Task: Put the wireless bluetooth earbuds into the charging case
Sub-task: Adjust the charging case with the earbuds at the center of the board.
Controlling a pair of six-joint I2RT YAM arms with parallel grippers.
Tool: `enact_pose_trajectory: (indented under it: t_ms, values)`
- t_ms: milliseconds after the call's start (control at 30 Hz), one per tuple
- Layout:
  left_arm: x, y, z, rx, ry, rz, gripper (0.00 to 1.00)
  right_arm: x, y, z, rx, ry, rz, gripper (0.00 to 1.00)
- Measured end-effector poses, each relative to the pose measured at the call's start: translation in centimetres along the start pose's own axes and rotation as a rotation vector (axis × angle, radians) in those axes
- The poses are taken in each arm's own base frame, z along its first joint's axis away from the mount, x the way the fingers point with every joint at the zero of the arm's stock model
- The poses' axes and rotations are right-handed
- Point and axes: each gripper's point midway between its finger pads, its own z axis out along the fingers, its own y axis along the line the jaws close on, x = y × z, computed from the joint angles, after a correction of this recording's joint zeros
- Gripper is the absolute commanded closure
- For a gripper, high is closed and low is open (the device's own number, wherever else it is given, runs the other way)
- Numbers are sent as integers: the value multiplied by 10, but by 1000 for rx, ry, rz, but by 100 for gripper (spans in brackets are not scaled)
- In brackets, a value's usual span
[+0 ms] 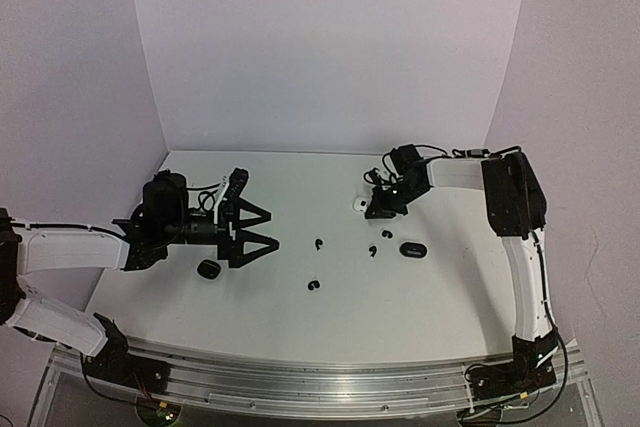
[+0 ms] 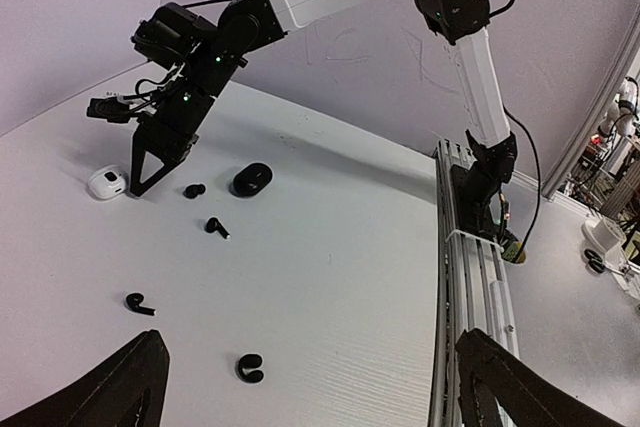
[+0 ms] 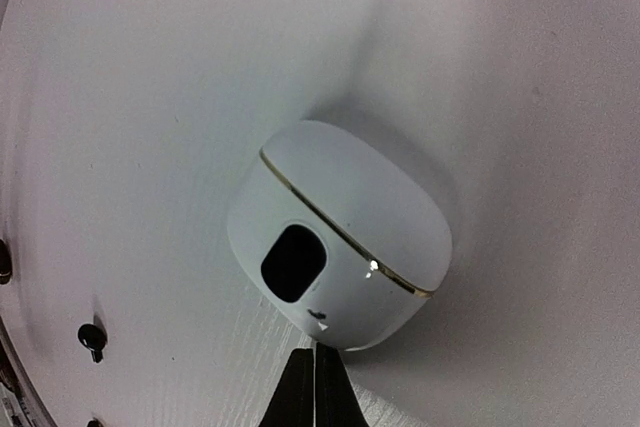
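dark shape (image 3: pixel 3 261) clipped at left edge, perhaps an earbud

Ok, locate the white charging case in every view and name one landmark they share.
Top external: the white charging case sits just right of centre, mid-table.
Left wrist: it lies at the far left, at middle height.
Right wrist: it fills the centre of the picture.
Shared landmark: the right hand, its shut fingertips right beside the case in all three views.

No text, label, brand or number is legible anywhere, not on the white case (image 3: pixel 340 217), black case (image 2: pixel 252 179) or tabletop (image 2: pixel 330 247).
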Motion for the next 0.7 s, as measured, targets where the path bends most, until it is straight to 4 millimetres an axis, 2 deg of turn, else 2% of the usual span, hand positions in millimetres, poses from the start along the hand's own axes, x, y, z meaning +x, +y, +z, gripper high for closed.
enact_pose_trajectory:
  t_ms: [167, 700]
  values:
    - [0, 0, 0, 0, 0, 1, 1, -6, 0, 1, 9, -14, 2, 98]
    - [-1, -1, -1, 0, -3, 5, 1, -7, -3, 2, 25, -18, 5, 95]
